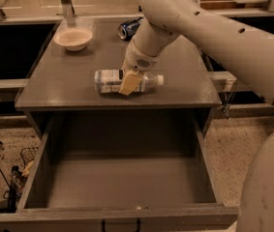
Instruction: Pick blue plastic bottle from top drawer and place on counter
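The blue plastic bottle (108,80) lies on its side on the counter (68,88), near its front edge, with the white cap pointing right. My gripper (129,81) comes down from the upper right and is shut on the bottle's middle. One tan finger (129,83) lies across the bottle's front. I cannot tell whether the bottle rests on the counter or hangs just above it. The top drawer (122,178) is pulled fully open below and holds nothing that I can see. Its dark handle (120,224) shows at the bottom edge.
A pale bowl (73,37) stands at the counter's back left. A dark blue soda can (129,28) lies at the back centre, behind my arm. Cables and small items lie on the speckled floor at the left (1,153).
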{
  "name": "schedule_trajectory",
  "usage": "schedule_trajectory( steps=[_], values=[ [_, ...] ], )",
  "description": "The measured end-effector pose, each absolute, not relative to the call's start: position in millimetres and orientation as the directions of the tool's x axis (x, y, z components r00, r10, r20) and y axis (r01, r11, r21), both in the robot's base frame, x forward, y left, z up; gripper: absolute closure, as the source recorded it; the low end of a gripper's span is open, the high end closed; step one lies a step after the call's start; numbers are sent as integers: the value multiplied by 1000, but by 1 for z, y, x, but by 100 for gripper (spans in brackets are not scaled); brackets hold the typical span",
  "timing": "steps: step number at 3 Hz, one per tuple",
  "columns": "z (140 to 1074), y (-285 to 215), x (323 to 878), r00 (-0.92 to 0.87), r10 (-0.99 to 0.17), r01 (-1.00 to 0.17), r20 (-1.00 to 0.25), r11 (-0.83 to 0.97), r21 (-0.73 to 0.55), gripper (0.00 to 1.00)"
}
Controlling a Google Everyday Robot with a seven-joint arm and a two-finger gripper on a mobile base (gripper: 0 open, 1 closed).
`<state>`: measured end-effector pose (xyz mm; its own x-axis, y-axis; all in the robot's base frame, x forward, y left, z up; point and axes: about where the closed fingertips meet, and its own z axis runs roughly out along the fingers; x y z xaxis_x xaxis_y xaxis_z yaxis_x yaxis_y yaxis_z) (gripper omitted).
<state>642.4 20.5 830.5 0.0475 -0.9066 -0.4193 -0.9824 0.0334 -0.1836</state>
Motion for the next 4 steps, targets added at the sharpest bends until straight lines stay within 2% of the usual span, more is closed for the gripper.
schedule_trajectory(
  steps=[1, 2, 4],
  values=[
    [830, 21, 643, 48, -906, -983, -420, 33, -183, 100],
    [830, 21, 643, 48, -906, -983, -420, 33, -183, 82],
    [830, 21, 643, 48, -906, -983, -420, 33, -183, 36]
  ],
)
